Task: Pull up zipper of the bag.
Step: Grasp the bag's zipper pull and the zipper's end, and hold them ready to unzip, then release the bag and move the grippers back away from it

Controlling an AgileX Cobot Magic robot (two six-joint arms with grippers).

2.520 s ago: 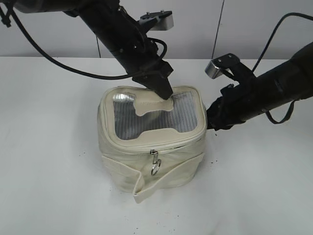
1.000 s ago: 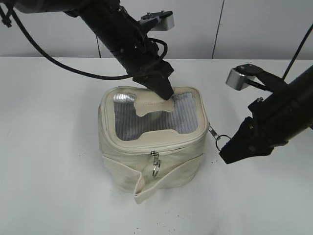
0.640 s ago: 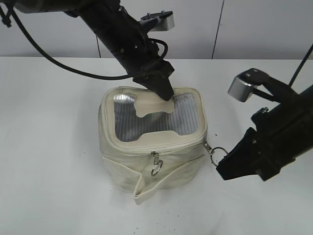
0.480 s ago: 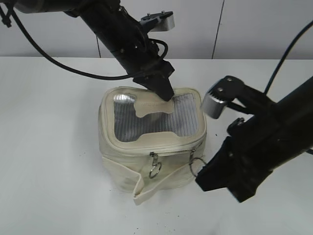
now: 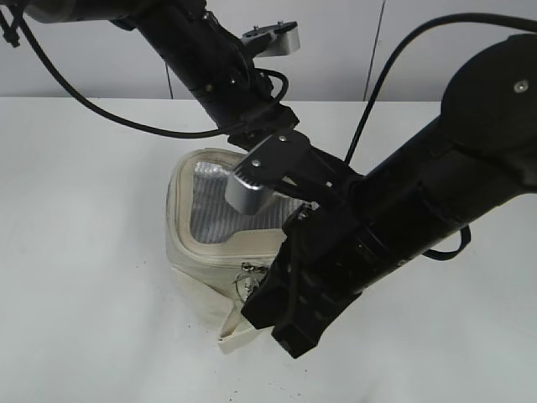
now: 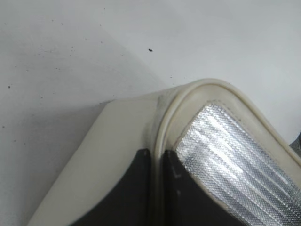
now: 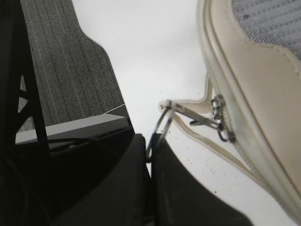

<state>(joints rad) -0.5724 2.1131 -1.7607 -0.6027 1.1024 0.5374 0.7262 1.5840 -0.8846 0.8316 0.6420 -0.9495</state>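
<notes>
Silver wire, thin and round: that is what the right claw (image 7: pixel 151 155) has pinched between its two black fingers, which are closed almost flat on the ring (image 7: pixel 157 132) of a zipper pull (image 7: pixel 197 117). Just beyond the fingertips the ring links to the small metal pull, and that runs to the slider on the zipper (image 7: pixel 225 117), the cream track circling the lid rim of the bag (image 7: pixel 263 89). The bag sits directly ahead of this claw, on the white bench (image 7: pixel 150 56).

On the far side of the bag from the right claw, the left claw (image 6: pixel 157 188) shows two dark fingers drawn close together with the piped lid rim between them, at a corner of the bag (image 6: pixel 122 132) beside the silvery mesh panel (image 6: pixel 235 155). From the room view the right arm blocks that grip, so I cannot tell how firmly it bites.

I'd judge the bag (image 5: pixel 197 243) light and soft. Its leatherette walls look as if they would buckle and the whole thing would slide on the smooth bench unless the left claw pins it. The ring is hard, slick and tiny, so it could twist or slip out of flat pads. The pull seems the only sensible place to take hold, with the tug kept along the track rather than away from the bag. A loose cream strap (image 5: pixel 220 315) hangs below the rim and could snag.
</notes>
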